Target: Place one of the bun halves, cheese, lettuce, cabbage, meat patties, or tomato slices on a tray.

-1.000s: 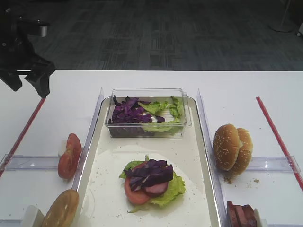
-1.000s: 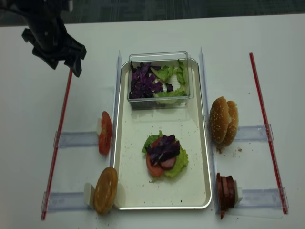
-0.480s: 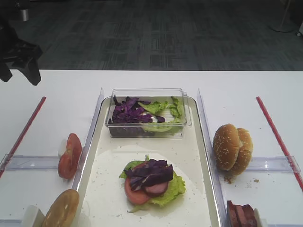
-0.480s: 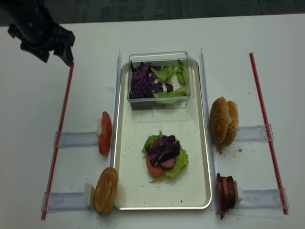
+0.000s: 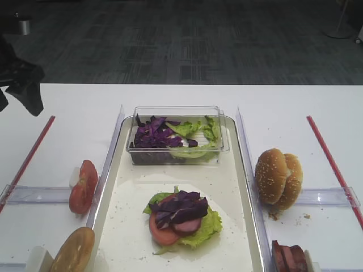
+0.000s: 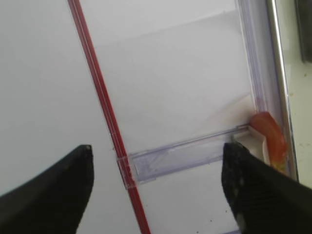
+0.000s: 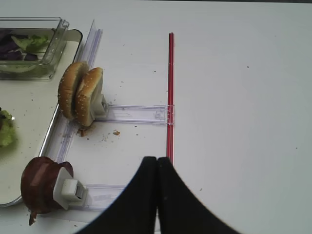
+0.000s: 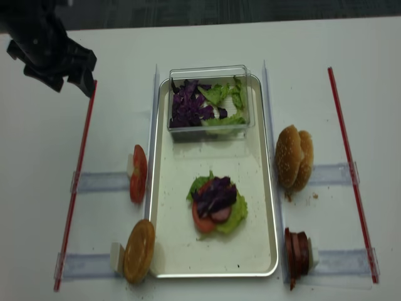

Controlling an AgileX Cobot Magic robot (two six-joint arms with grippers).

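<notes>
The left gripper (image 6: 158, 187) has its jaws wide apart and holds nothing, low over the white surface (image 8: 37, 157) far from the food. The right gripper (image 7: 157, 195) has its jaws pressed together, empty. On the tray (image 8: 260, 207) sits a stack of lettuce (image 8: 233, 216), tomato, meat and purple cabbage (image 8: 215, 193).

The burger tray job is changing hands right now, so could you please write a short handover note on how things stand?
Left gripper: open, empty, low over the table's far-left side.
Right gripper: shut, empty, near the right red strip.
Tray: a stack of lettuce, tomato slice, meat patty and cabbage.
Off the tray: sesame bun halves and spare patties to its right, tomato slices and a bun half to its left.
Left to do: probably a bun half on top.
</notes>
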